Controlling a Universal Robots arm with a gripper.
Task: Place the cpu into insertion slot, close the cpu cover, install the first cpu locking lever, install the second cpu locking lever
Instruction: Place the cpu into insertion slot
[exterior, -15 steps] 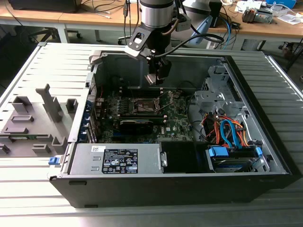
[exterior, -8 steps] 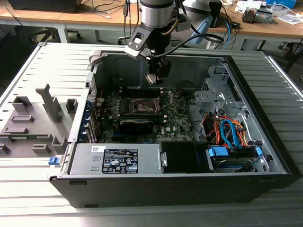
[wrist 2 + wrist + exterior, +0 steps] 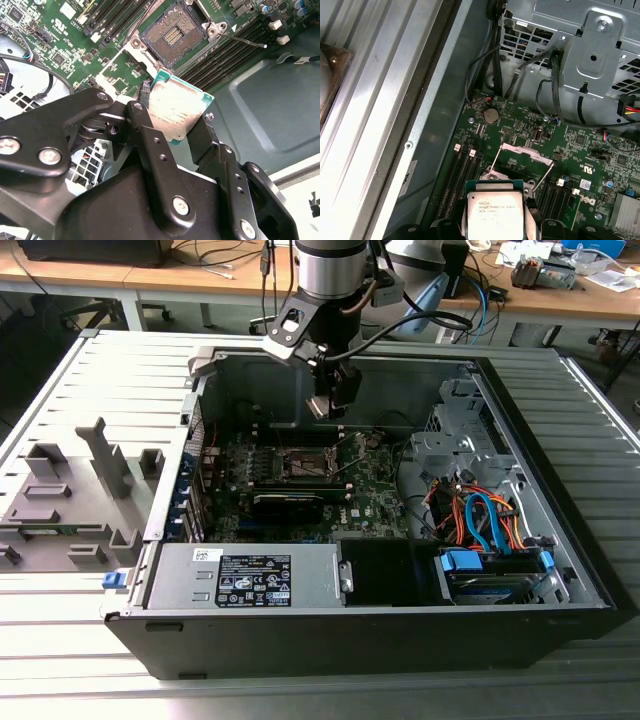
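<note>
Black gripper (image 3: 175, 120) is pinching the cpu (image 3: 177, 107), likely light, rigid yet fragile, by opposite edges, the open insertion slot (image 3: 172, 35) lying ahead.

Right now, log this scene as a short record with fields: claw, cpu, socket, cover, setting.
claw: shut on the cpu, hanging above the motherboard
cpu: gripped by its edges, metal top facing both wrist views, not yet in the socket
socket: empty, contact field exposed
cpu cover: swung up, open
setting: inside an open computer case lying on its side
</note>
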